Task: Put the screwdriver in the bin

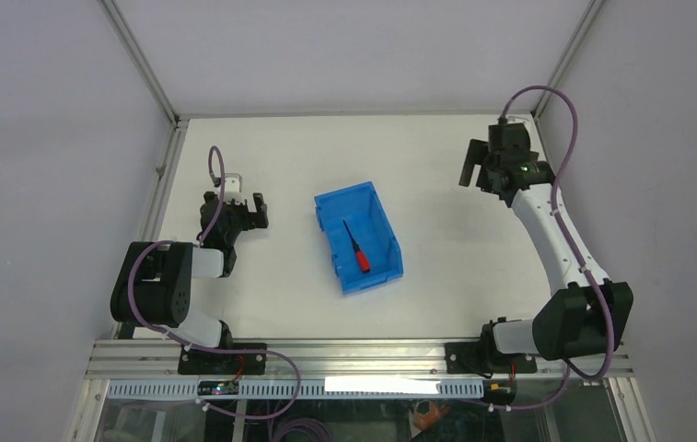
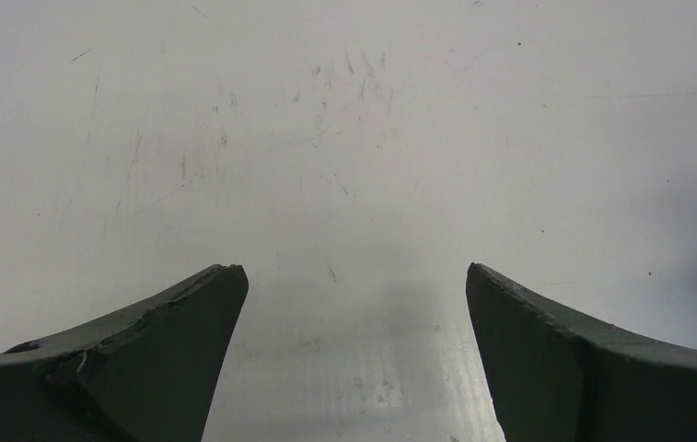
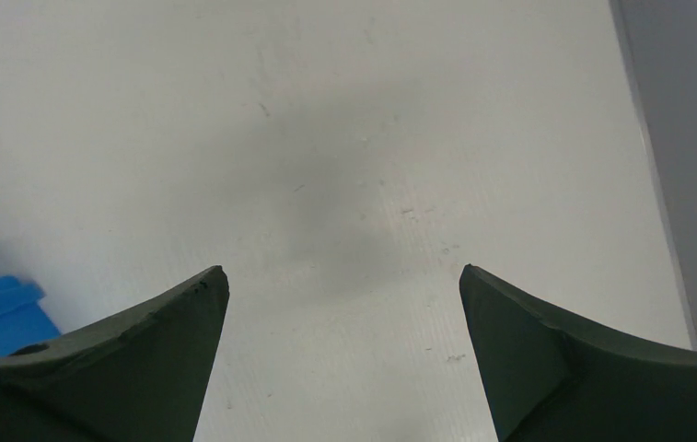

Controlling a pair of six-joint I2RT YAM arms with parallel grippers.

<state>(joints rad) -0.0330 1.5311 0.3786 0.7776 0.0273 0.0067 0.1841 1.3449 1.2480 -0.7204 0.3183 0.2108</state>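
Screwdriver (image 1: 356, 247) lies inside bin (image 1: 339, 197), flat on the floor. Long axis approx along bin's length: red handle twd near end, black tip twd far end. Left gripper (image 2: 354, 272) and right gripper (image 3: 342, 272) both spread wide, empty, over bare table (image 1: 436, 276), well apart from bin.

I see the bright blue, open-topped bin (image 1: 379, 230) standing upright near the middle of the table (image 1: 261, 276), turned slightly askew. Inside it, 1 small screwdriver (image 1: 354, 245) lies flat on the floor, red handle toward the near end, thin black shaft pointing away.
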